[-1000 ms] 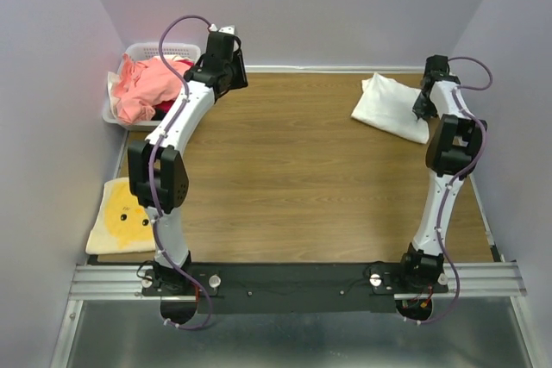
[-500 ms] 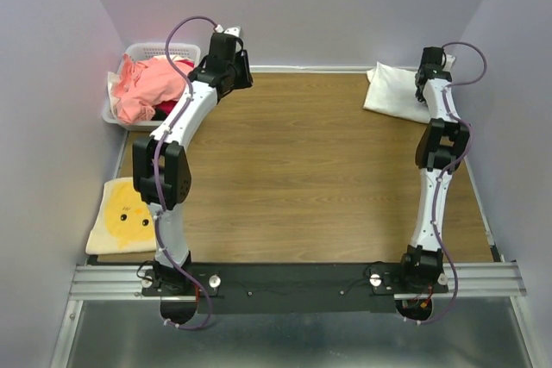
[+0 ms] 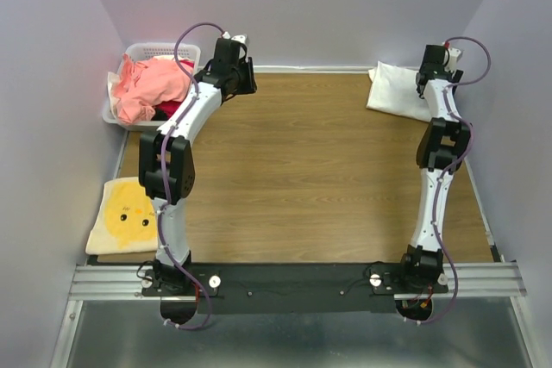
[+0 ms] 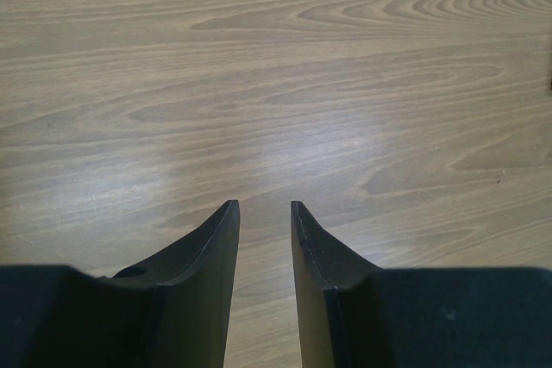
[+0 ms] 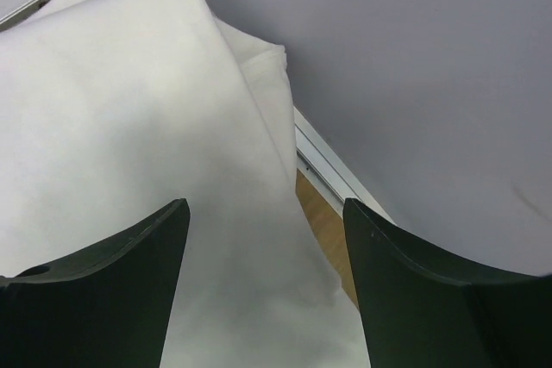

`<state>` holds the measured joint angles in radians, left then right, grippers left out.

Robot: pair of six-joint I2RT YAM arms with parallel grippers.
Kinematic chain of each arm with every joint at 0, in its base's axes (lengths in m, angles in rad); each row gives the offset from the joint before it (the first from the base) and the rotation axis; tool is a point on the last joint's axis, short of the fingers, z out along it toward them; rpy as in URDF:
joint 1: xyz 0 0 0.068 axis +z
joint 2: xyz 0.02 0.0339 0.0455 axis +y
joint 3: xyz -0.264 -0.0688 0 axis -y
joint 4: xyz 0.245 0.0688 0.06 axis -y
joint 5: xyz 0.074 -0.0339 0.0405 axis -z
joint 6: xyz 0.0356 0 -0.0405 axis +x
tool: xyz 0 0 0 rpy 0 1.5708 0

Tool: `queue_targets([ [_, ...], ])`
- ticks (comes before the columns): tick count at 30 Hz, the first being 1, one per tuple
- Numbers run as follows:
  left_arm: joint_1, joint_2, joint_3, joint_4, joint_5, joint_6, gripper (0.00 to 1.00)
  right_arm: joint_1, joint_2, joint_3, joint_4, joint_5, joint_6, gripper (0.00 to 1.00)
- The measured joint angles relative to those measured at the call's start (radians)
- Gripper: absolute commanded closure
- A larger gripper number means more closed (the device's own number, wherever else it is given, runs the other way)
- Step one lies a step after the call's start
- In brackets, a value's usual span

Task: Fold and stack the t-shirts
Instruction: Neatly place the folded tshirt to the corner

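table (image 3: 302, 170): wood-grain, smooth | white tee (image 5: 129, 127): soft cloth | fingers (image 4: 198, 282): matt blk

Wood table (image 3: 302, 170), white tee (image 3: 395, 92) (folded)

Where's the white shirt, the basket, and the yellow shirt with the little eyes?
white shirt (image 3: 392, 90), top view, middle of the folded cloth
basket (image 3: 158, 46), top view, its back rim
yellow shirt (image 3: 121, 223), top view, the yellow patch just below the eyes
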<state>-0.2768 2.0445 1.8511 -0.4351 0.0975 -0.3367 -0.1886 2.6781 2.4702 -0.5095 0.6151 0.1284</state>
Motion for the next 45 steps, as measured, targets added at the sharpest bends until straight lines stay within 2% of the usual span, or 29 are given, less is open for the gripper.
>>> queue_targets([
  [5,0.000,0.000,-0.003,0.021,0.000,0.000,0.61,0.039,-0.100,-0.100,0.012,-0.023,-0.009,0.21],
  [8,0.000,0.000,-0.008,0.031,0.000,0.000,0.61,0.104,-0.166,-0.154,0.024,-0.035,-0.010,0.22],
  [13,0.000,0.000,-0.023,0.036,-0.002,0.000,0.61,0.230,-0.201,-0.203,0.042,-0.091,0.023,0.27],
  [17,0.000,-0.006,-0.044,0.038,-0.010,0.000,0.61,0.281,-0.197,-0.226,0.035,-0.164,0.074,0.29],
  [31,0.000,-0.032,-0.077,0.039,-0.037,0.019,0.61,0.242,-0.124,-0.248,0.030,-0.284,0.169,0.33],
  [41,0.000,-0.032,-0.077,0.045,-0.037,0.023,0.61,0.242,-0.279,-0.511,0.066,-0.245,0.184,0.33],
  [45,0.000,-0.032,-0.077,0.048,-0.036,0.023,0.61,0.239,-0.312,-0.562,0.064,-0.230,0.188,0.33],
])
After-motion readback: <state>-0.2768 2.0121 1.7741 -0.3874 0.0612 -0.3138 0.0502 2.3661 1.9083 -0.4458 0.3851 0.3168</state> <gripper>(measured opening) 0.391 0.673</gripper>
